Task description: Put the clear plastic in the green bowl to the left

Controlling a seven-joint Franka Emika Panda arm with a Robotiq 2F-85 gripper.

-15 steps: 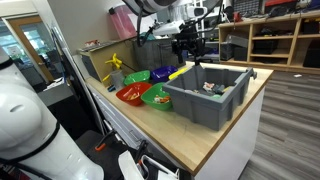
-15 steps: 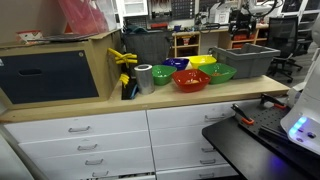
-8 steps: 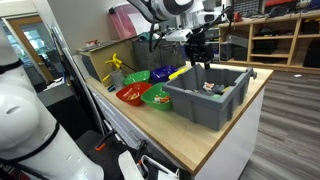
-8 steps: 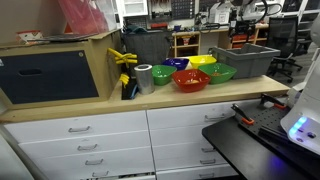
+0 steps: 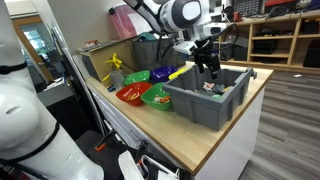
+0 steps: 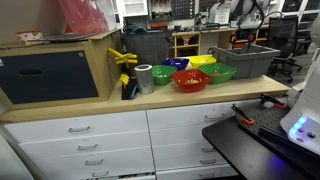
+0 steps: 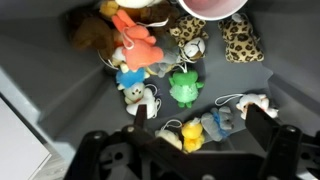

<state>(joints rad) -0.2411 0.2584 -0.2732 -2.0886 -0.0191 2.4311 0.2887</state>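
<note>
we see the gripper [image 5: 209, 70] hanging over the open gray bin [image 5: 205, 108], near the bin's end that faces the bowls. in the wrist view its jaws stand wide apart with nothing between them. below them, on the bin's floor, lie small toys: a green toy [image 7: 182, 88] near the middle, an orange toy [image 7: 135, 42] further in, and a spotted toy [image 7: 240, 40] toward the far wall. we cannot pick out the clear plastic among them in any view. the green bowl [image 5: 137, 76] sits on the counter [image 5: 200, 140] apart from the bin, on the far side of the bowl cluster. between it and the bin are the red bowl [image 5: 130, 94] and the darker green bowl [image 5: 155, 97], which is just beside the bin's wall. the yellow bowl [image 5: 172, 73] is also just beside the bin.
</note>
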